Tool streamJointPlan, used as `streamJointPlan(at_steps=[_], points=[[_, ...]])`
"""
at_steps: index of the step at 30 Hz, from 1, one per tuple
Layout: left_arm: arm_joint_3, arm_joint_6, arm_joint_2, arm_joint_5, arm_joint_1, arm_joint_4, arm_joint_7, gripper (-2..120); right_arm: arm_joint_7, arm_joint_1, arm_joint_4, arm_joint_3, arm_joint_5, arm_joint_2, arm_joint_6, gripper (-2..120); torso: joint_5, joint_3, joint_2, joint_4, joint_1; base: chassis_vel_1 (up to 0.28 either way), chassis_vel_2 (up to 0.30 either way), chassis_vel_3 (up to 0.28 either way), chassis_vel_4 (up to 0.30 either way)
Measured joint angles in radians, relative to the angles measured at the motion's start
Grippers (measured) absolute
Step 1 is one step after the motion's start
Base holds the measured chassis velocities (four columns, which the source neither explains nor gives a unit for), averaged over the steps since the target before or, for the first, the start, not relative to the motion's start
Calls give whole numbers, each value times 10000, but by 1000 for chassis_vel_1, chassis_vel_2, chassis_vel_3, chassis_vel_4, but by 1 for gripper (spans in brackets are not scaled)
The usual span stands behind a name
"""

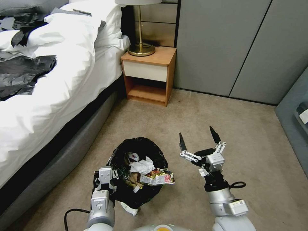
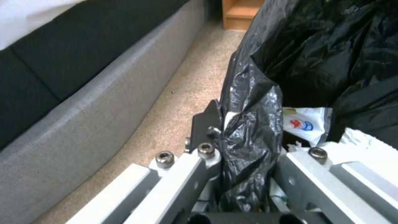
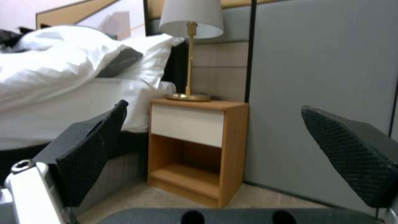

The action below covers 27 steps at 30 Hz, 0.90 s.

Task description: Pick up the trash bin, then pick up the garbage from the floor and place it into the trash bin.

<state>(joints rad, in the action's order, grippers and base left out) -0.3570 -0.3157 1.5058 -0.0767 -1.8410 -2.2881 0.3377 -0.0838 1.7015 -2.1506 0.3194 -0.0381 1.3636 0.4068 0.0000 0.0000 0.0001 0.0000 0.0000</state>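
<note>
Both arms forward: left end effector (image 1: 113,177) clamps trash bin (image 1: 141,150) liner; right end effector (image 1: 199,138) spread, empty.

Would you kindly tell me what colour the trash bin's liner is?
Black and crinkled; the liner shows best in the left wrist view, folded over the trash bin's rim.

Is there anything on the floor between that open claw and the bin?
No: in the head view, only bare carpet separates the open right gripper from the trash bin. A wrapper overhangs its rim.

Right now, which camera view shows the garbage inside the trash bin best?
The head view: it looks down into the trash bin onto the garbage. The left wrist view shows a small white piece behind the liner; the right wrist view faces the nightstand.
</note>
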Motion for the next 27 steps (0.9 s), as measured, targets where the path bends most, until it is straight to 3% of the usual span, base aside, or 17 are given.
streamJointPlan(at_steps=[27], points=[[-36, -29, -24, 7, -153, -250, 8, 3, 27, -414, 477, -31, 159, 12, -46, 100, 0, 1, 0, 0, 0, 22, 23, 23, 24]])
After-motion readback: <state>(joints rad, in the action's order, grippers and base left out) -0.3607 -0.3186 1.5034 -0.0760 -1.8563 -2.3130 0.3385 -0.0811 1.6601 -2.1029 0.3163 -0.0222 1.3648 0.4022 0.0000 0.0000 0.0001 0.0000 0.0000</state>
